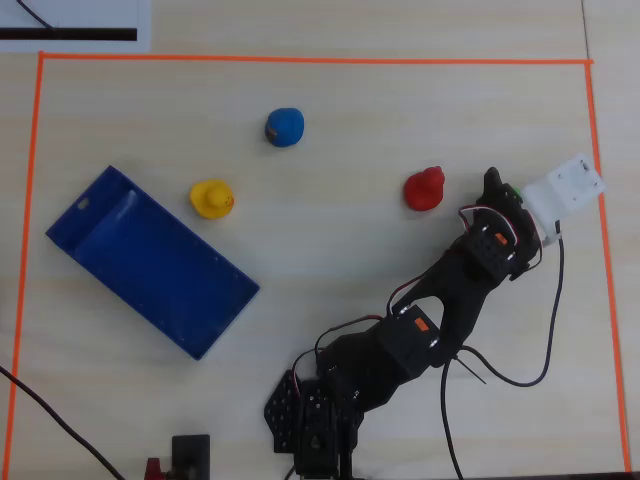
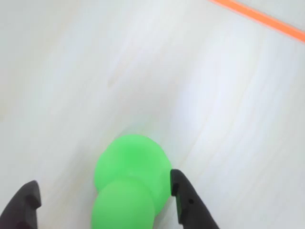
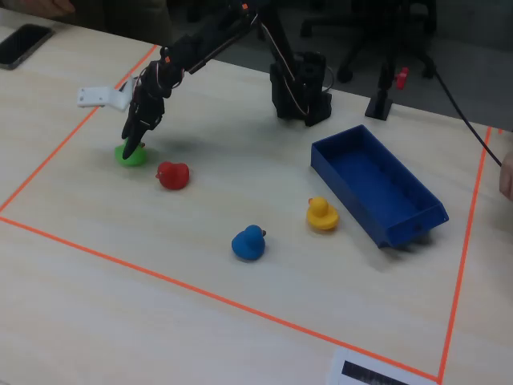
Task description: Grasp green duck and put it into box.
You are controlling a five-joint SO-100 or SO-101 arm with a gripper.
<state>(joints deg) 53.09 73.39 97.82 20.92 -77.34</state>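
Overhead view: the arm reaches to the right side of the taped area, and the gripper (image 1: 503, 192) sits above the green duck (image 1: 513, 191), of which only a green sliver shows beside the white camera housing. The duck's shape and heading cannot be read here. The red duck (image 1: 424, 189) stands near, to the left. The box (image 1: 150, 260) lies well apart at the far left of this view, so the carry must cross the whole workspace.

Wrist view: the green duck (image 2: 131, 188) fills the lower centre, resting on the table, its long axis running roughly toward the camera and cut off at the bottom edge. The gripper (image 2: 102, 198) is spread open; one black finger (image 2: 188, 200) touches or nearly touches the duck's right flank, the other stands clear on the left. The duck is thus off-centre between the jaws. No beak is visible.

Fixed view: the gripper (image 3: 132, 144) points down onto the green duck (image 3: 131, 155), hiding its top. Whether the fingertips reach the table cannot be told.
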